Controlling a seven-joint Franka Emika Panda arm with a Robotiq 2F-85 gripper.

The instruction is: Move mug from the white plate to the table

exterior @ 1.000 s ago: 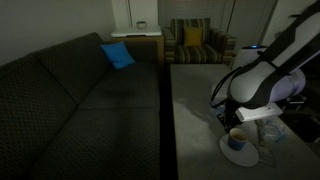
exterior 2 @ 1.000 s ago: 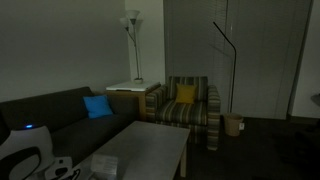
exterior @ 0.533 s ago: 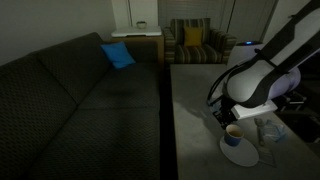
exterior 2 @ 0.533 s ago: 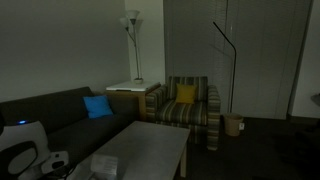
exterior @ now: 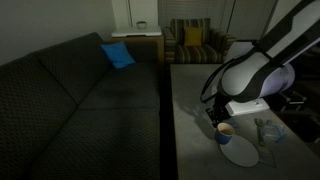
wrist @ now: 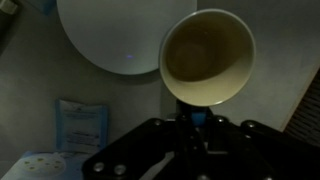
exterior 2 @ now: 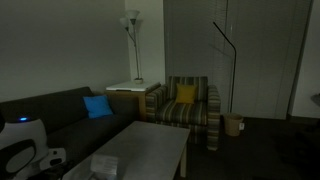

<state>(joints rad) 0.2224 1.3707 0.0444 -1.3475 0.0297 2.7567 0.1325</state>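
Note:
The blue mug point(exterior: 226, 129) with a tan inside point(wrist: 208, 55) is in my gripper point(exterior: 221, 119), which is shut on its blue side point(wrist: 190, 112). The round white plate point(exterior: 241, 154) lies on the grey table point(exterior: 190, 110) just beside and nearer the camera than the mug. In the wrist view the plate point(wrist: 120, 35) is bare and the mug's rim overlaps its edge. I cannot tell whether the mug touches the table point(wrist: 40, 80).
A pale bluish-clear item point(wrist: 80, 122) lies on the table near the plate; it also shows in an exterior view point(exterior: 268, 130). A white boxy object point(exterior 2: 105, 163) sits on the table. A dark sofa point(exterior: 70, 100) runs along the table, and a striped armchair point(exterior 2: 190, 105) stands at its far end.
My gripper has carried the mug sideways off the middle of the plate towards the sofa side of the table. The plate now shows bare.

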